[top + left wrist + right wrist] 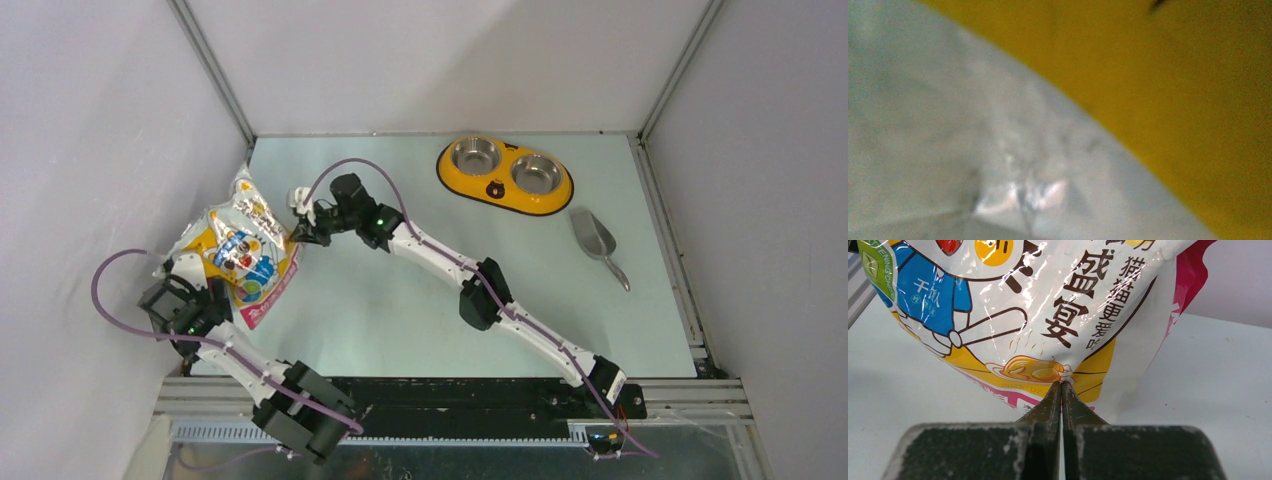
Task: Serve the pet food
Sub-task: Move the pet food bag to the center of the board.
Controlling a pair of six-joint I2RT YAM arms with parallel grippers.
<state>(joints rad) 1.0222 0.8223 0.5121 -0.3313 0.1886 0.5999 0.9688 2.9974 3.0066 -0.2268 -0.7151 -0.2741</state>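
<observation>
With right gripper (1062, 386) clamped hard, fingers pressed flat together with only foil between them, pinches the printed edge of the pet food bag (240, 255) just under the roast-chicken drawing. Meets the bag on its right side in the top view, arm stretched across from the right base. Lies at the left margin of the table (400, 320), close to the left wall, cartoon-cat face turned up. Runs its long axis roughly front to back, leaning a little: crumpled silvery end pointing toward the far-left corner, pink-trimmed end toward the arm bases. Places left gripper (188, 285) at the bag's near-left corner; no telling whether parted or closed, its own camera giving only a blur of silver foil and yellow. Farther out, finds yellow double-bowl feeder (505, 175) at back right, well apart from the bag, and grey scoop (597, 242) just beside it.
</observation>
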